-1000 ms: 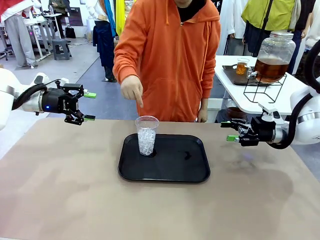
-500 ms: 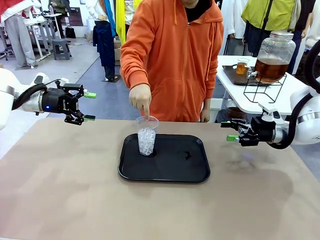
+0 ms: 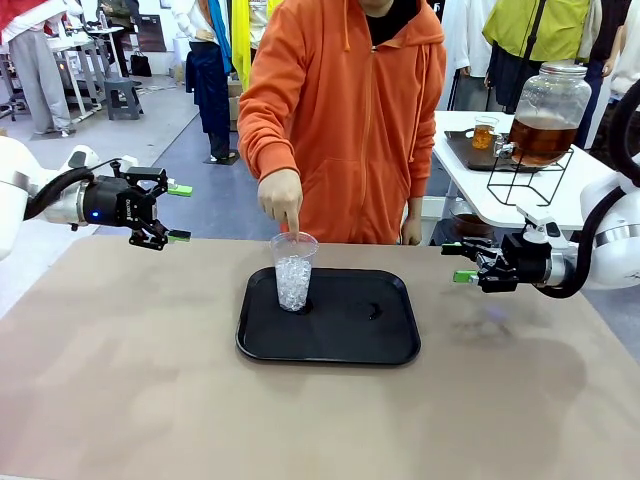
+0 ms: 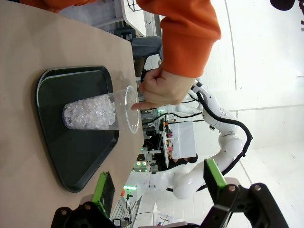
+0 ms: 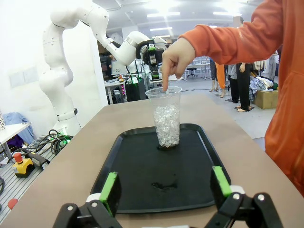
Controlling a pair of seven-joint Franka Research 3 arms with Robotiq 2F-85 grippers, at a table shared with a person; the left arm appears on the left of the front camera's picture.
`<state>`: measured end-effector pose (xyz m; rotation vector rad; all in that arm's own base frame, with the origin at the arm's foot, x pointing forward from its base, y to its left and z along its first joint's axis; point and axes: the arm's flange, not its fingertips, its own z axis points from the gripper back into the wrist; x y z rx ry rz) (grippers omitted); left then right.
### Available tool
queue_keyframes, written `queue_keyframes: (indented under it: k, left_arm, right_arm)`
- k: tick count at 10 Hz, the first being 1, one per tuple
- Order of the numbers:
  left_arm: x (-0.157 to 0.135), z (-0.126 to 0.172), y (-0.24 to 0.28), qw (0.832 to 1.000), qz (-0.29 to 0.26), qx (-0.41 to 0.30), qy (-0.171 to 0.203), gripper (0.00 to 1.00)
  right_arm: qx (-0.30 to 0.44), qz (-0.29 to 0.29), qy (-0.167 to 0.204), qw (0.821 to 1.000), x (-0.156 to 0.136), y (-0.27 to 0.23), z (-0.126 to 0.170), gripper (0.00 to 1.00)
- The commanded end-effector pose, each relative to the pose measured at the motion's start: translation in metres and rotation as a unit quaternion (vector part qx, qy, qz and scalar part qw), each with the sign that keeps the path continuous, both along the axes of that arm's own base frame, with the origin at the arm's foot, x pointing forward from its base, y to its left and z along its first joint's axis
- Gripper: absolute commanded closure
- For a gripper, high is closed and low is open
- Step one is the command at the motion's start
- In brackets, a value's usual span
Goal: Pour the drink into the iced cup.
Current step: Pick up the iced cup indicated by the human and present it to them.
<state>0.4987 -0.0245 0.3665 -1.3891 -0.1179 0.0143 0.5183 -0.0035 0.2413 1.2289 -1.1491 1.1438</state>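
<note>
1. I've got the tan table [image 3: 120, 380] stretched out below both grippers, and the person's hand is over its far half.
2. A person in an orange hoodie [image 3: 350, 120] stands at the far edge, one arm reaching down toward the middle.
3. The black tray [image 3: 350, 335] lies flat just below that hand, between my two grippers.
4. The glass dispenser jar [image 3: 548, 95] sits on a wire stand on a side table, well off to the right of the hand and beyond my right gripper. The drink [image 3: 540, 140], amber-brown, fills its lower part.
5. My left gripper [image 3: 180, 212] hovers well to the left of the hand, jaws spread wide with nothing between them.
6. My right gripper [image 3: 458, 263] hovers well to the right of the hand, jaws also spread and empty.
7. The iced cup [image 3: 293, 270], clear plastic, stands upright on the tray directly under the hand.
8. The hand [image 3: 280, 195] is curled, index finger pointing down at the cup's rim. I can't tell whether it touches.
</note>
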Motion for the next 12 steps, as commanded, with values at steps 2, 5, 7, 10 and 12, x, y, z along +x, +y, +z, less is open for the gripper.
queue_keyframes:
  k: [2, 5, 7, 10, 12]
  left_arm:
    - [0.002, 0.003, 0.000, 0.998, -0.023, -0.003, -0.061, 0.00]
    - [-0.005, 0.000, 0.001, 0.963, -0.036, 0.036, -0.264, 0.00]
    - [-0.012, -0.005, -0.004, 0.943, -0.057, 0.055, -0.324, 0.00]
    - [0.000, 0.002, 0.000, 0.952, -0.053, 0.045, -0.298, 0.00]
    - [0.000, 0.002, 0.000, 0.952, -0.053, 0.045, -0.298, 0.00]
  right_arm:
    - [0.002, -0.001, -0.003, 1.000, 0.001, 0.001, 0.003, 0.00]
    - [0.002, -0.001, -0.003, 1.000, 0.001, 0.001, 0.003, 0.00]
    - [0.002, -0.001, -0.003, 1.000, 0.001, 0.001, 0.003, 0.00]
    - [0.002, -0.001, -0.003, 1.000, 0.001, 0.001, 0.003, 0.00]
    - [0.002, -0.001, -0.003, 1.000, 0.001, 0.001, 0.003, 0.00]
